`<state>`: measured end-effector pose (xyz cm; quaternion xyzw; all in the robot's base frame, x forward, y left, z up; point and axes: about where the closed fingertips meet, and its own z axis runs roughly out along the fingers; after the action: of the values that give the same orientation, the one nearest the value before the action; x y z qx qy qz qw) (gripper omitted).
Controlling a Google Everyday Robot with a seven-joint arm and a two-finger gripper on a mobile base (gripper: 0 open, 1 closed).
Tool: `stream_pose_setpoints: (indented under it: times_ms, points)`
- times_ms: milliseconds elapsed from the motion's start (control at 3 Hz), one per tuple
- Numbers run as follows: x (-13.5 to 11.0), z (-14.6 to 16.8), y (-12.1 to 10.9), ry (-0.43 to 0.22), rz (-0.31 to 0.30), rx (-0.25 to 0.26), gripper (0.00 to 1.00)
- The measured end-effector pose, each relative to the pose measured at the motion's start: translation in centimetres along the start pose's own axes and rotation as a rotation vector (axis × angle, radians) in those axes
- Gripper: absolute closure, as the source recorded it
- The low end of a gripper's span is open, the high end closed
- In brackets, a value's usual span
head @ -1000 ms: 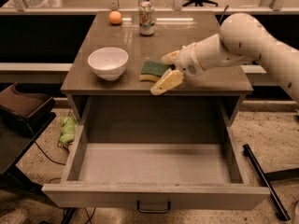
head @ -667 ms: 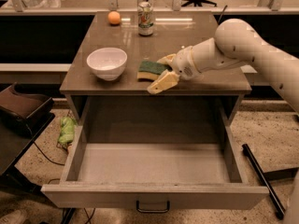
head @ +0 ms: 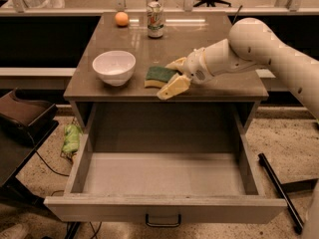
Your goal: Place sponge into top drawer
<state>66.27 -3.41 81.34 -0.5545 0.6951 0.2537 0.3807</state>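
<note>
At centre frame my gripper (head: 167, 79) sits nearly closed at the sponge (head: 158, 75) on the cabinet top (head: 224, 86). The top drawer (head: 164, 208) is open below. I judge grasp, carry and drop remain.

warm, dim light from above. glare streaks the bench (head: 224, 83) beside the can (head: 155, 19); my jaws, at the bench's front edge, are evenly lit; the top drawer (head: 164, 176) darkens toward its back.
</note>
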Motion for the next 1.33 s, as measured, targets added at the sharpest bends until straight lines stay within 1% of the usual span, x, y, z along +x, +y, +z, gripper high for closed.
stream_pose_setpoints:
  times_ms: [333, 667, 1333]
  points:
    - [-0.02, 0.01, 0.01, 0.0, 0.0, 0.0, 1.0]
    - [-0.03, 0.01, 0.01, 0.0, 0.0, -0.001, 1.0]
    - [-0.11, -0.04, 0.01, 0.0, 0.0, -0.001, 0.57]
